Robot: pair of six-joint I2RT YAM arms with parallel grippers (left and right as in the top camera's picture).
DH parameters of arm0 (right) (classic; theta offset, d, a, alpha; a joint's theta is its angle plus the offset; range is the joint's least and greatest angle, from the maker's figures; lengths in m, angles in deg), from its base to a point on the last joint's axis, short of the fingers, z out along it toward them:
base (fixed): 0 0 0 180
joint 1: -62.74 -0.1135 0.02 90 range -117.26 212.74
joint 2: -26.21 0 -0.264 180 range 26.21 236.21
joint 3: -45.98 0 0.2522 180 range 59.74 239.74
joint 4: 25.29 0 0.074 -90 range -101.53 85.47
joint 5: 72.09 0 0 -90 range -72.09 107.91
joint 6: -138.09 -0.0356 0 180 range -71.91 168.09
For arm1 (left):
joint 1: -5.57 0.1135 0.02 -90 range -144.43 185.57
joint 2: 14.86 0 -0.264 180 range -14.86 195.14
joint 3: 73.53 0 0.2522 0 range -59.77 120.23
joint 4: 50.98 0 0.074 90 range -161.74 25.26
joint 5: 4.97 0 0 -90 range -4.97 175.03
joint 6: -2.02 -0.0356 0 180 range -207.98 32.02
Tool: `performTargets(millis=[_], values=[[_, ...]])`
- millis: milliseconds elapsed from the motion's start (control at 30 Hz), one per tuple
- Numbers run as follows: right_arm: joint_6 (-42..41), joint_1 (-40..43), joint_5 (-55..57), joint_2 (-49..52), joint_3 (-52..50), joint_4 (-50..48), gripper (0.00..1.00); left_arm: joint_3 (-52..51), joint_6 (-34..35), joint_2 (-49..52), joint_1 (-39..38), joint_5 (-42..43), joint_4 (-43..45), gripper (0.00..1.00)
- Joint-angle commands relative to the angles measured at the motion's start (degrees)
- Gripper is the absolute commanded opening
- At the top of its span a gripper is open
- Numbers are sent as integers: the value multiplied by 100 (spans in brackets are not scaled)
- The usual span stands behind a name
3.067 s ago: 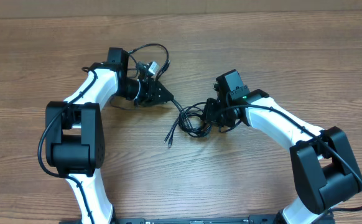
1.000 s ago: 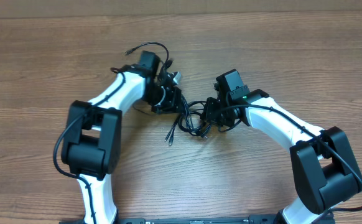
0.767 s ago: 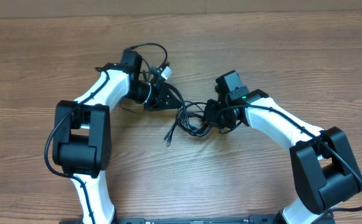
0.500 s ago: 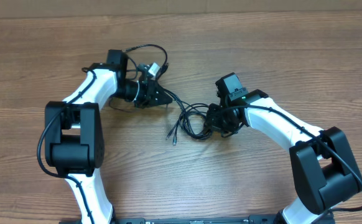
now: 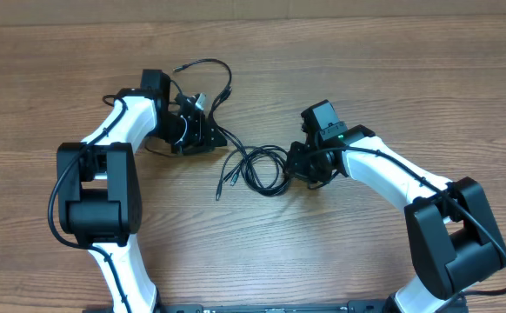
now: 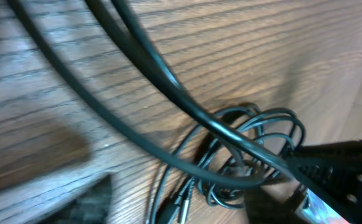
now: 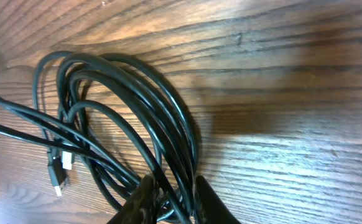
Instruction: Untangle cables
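**Several thin cords in one soft bunch**

The cables lie in loose loops on the bench, between my two arms. They look thin, light and floppy. I think they will bend any way I pull and will not break easily. The smooth black skin may slip, though, and a hard tug may pull a knot tight.

My right tool is slightly open around a few strands at the right side of the bunch. I see cords between its fingers. My left tool sits near the bunch on the other side. Two strands run right up to it, but its fingers are open, so it is not pinching them.

I think the best place to take hold is one strand close to the small plugs, which poke out at the front left of the loops. A free end can be fed back through a loop.

There is lots of bare wood in front of the bunch and behind it. The far edge of the bench is well away. My own arms crowd both sides, so I would pull slowly and spread the loops toward the front.
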Motion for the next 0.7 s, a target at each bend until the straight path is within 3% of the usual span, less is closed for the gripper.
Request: performTargets(millis=[0, 133, 267, 400, 467, 533, 600, 667], values=[[7, 0, -116, -15, -37, -52, 18, -11, 146, 72, -149, -291, 7, 82], [7, 0, -116, -15, -37, -68, 20, -11, 192, 72, -516, -267, 249, 89], [7, 0, -116, -15, -37, -79, 20, -11, 188, 72, -988, -286, 356, 87], [7, 0, -114, -15, -37, -105, 20, -9, 190, 72, -1211, -131, 645, 92], [7, 0, -116, -15, -37, -107, 20, -9, 494, 72, -1307, -632, 756, 83], [7, 0, -118, -15, -37, -103, 21, -9, 793, 72, -1403, -1034, 820, 6], [7, 0, -118, -15, -37, -79, 31, -9, 741, 72, -1432, -682, 826, 4], [4, 0, -122, -15, -37, -13, 40, 4, 127, 70, -1370, 208, 846, 4]])
